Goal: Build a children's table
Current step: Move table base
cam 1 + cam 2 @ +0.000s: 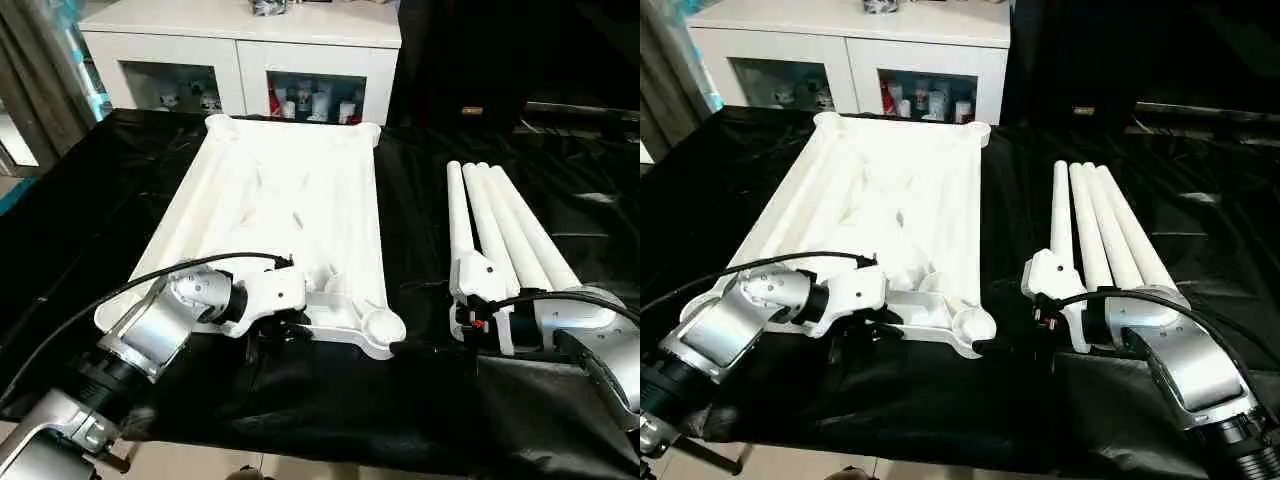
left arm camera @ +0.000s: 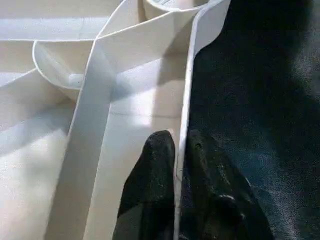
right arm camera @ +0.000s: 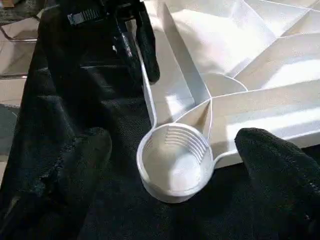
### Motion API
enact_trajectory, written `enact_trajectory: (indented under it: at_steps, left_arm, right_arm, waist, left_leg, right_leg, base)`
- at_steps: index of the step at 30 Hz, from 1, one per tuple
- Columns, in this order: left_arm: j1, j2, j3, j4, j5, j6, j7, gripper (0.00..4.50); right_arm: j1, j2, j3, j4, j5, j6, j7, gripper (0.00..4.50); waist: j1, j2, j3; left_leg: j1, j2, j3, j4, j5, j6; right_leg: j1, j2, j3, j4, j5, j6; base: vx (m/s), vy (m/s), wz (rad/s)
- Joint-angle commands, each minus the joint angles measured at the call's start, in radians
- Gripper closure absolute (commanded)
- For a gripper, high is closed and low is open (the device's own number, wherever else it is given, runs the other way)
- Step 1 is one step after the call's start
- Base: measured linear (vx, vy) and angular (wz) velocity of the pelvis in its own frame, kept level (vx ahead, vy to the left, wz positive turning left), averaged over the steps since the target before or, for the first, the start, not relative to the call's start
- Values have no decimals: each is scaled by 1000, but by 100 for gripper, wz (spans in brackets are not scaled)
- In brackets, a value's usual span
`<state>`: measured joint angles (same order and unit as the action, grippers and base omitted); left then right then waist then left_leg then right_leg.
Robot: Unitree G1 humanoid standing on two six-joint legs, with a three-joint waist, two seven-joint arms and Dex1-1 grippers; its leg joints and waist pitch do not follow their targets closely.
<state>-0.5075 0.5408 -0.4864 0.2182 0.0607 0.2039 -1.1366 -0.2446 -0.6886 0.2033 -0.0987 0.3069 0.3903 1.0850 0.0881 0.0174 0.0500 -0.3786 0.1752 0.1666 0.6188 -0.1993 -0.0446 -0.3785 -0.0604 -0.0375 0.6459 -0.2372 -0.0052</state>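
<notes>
The white tabletop [image 1: 290, 190] lies underside up on the black-draped work table, its ribs and round corner sockets showing. My left gripper [image 2: 181, 140] is at the tabletop's near edge, one black finger on each side of the thin rim, shut on it. It also appears in the right wrist view as the left gripper [image 3: 135, 45] clamped on that rim. My right gripper [image 3: 175, 145] stands open, with its fingers [image 3: 270, 160] spread on either side of the near right corner socket [image 3: 172, 165], not touching it. Several white tube legs [image 1: 500, 225] lie side by side to the right of the tabletop.
A white cabinet [image 1: 250, 50] with glass doors stands behind the work table. The black cloth [image 1: 420, 200] hangs over the table's front edge [image 1: 330, 435]. A black cable [image 1: 130, 285] loops over my left forearm. My right forearm [image 1: 590, 330] lies across the legs' near ends.
</notes>
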Motion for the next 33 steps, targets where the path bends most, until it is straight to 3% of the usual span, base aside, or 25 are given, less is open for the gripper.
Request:
enact_trajectory:
  at_steps: [1,8,20,30,33]
  left_arm:
    - [-4,9,-3,-17,44,-43,51,418]
    - [-34,29,-20,-24,163,-178,149,448]
    - [-74,70,-21,-6,293,-282,238,448]
    - [-80,97,1,4,326,-291,254,448]
    - [-51,99,21,-22,310,-231,235,448]
  right_arm:
    - [-7,0,-2,0,-5,0,-7,0]
    - [0,8,-2,1,-13,-4,-13,0]
    - [3,25,0,13,-23,-19,-25,0]
    - [9,35,0,21,-30,-34,-36,0]
    - [11,38,-2,20,-33,-38,-41,0]
  waist:
    - [-1,4,-59]
    - [-9,0,-62]
    - [-9,0,-62]
    - [-8,2,-62]
    - [-8,4,-63]
  left_leg:
    - [17,58,-20,-80,-159,27]
    - [10,56,-21,-76,-129,40]
    - [10,57,-21,-74,-106,52]
    - [12,56,-20,-74,-116,43]
    - [12,57,-20,-74,-108,40]
  right_leg:
    - [42,-82,46,-80,-1,-260]
    - [48,-82,45,-75,44,-254]
    - [44,-81,43,-70,78,-263]
    - [42,-82,43,-69,72,-265]
    - [42,-81,43,-67,83,-269]
  base:
    - [0,0,0]
    - [0,0,0]
    - [0,0,0]
    - [0,0,0]
    - [0,0,0]
